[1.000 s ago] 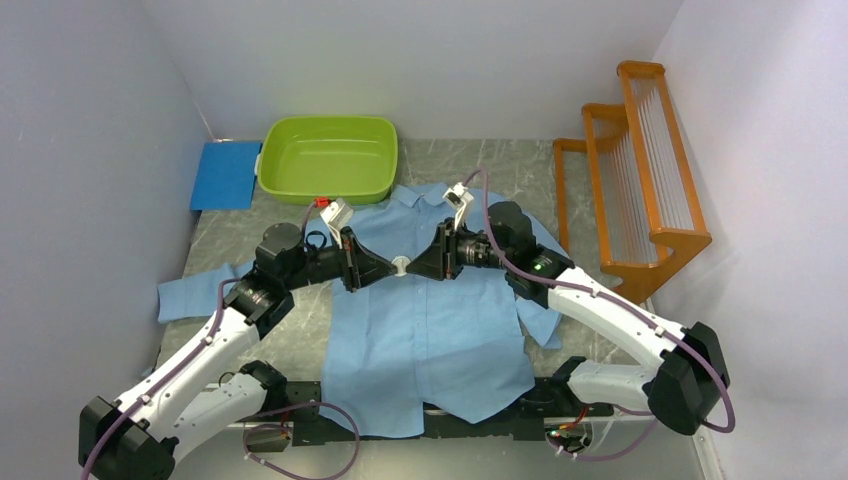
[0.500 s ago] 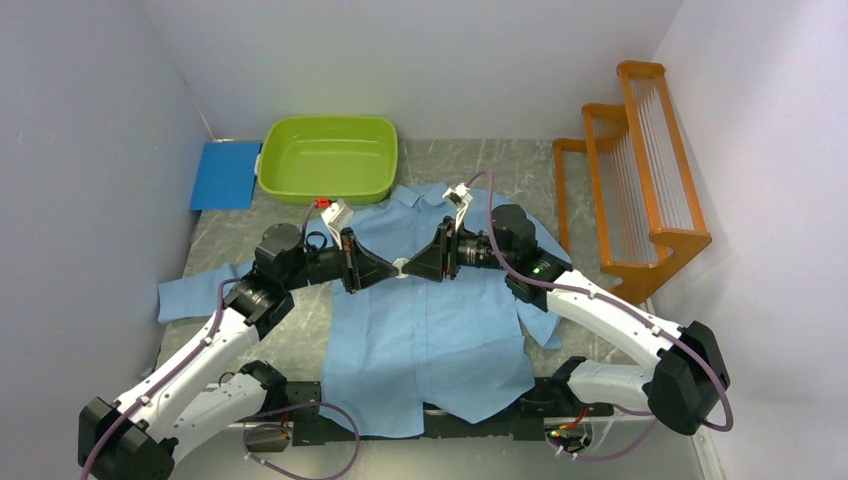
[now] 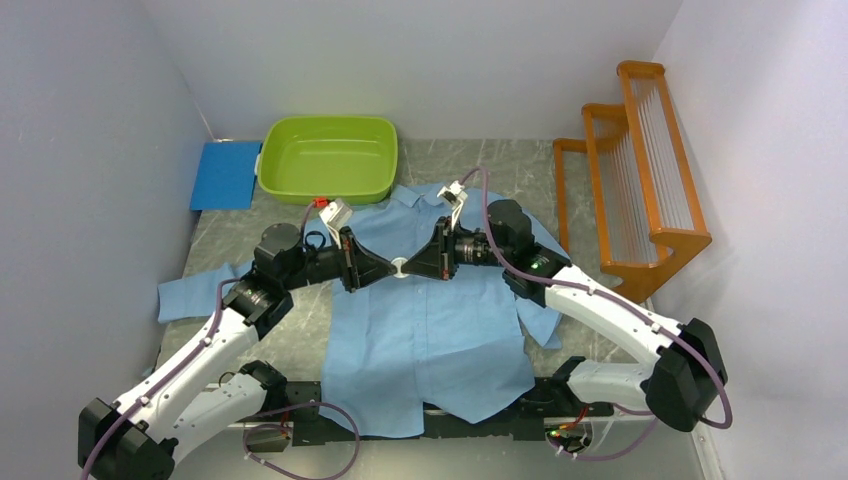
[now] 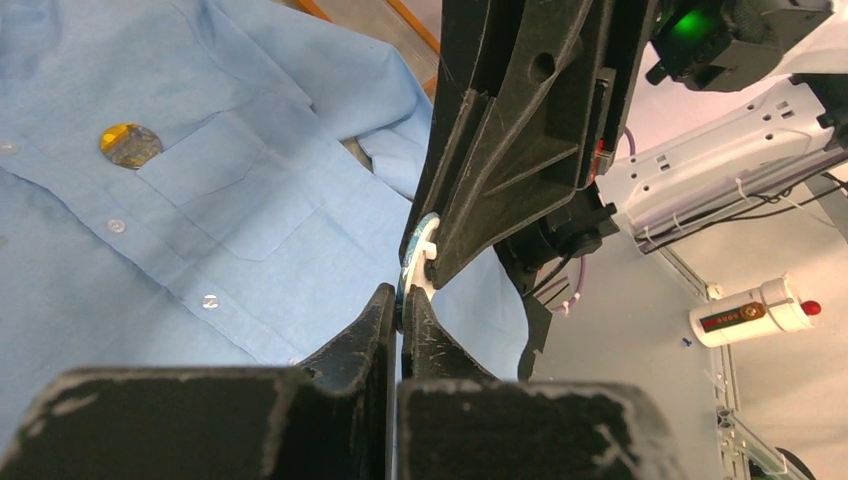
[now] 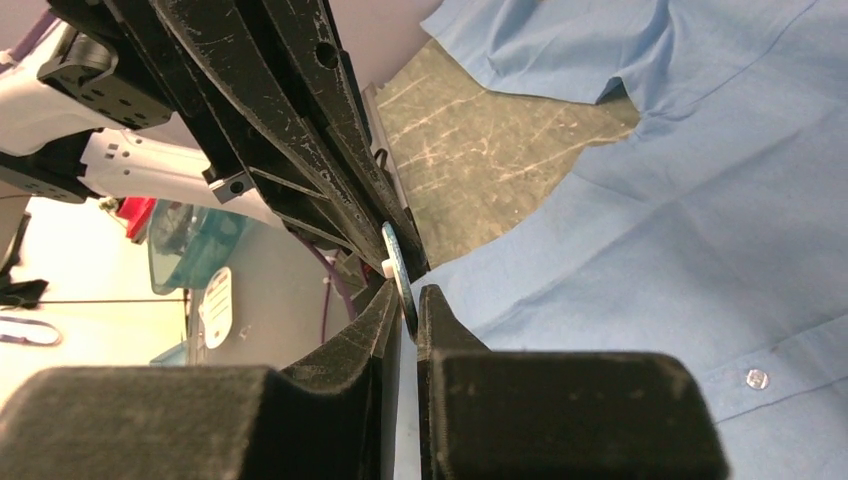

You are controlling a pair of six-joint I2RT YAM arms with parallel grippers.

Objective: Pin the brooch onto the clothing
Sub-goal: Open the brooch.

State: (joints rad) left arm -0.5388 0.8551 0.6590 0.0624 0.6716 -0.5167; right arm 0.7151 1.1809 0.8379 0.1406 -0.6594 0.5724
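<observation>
The clothing, a light blue button-up shirt [image 3: 430,330], lies flat on the table, collar at the far side. Above its chest my two grippers meet tip to tip. Between them is the brooch [image 3: 399,267], a small white and blue disc held flat. My left gripper [image 3: 392,268] is shut on the brooch [image 4: 418,255] from the left. My right gripper [image 3: 408,267] comes from the right, and its jaws [image 5: 409,293] are closed narrowly on the disc's other edge [image 5: 396,262]. The shirt [image 4: 200,220] shows below both grippers.
A green tub [image 3: 327,157] stands behind the collar, with a blue pad [image 3: 226,174] to its left. An orange wooden rack [image 3: 630,170] fills the right side. A round gold-coloured disc [image 4: 130,145] sits on the shirt by the chest pocket.
The right gripper's jaws have narrowed onto the brooch. Both arms have stayed almost where they were, and the left gripper has kept its hold.
</observation>
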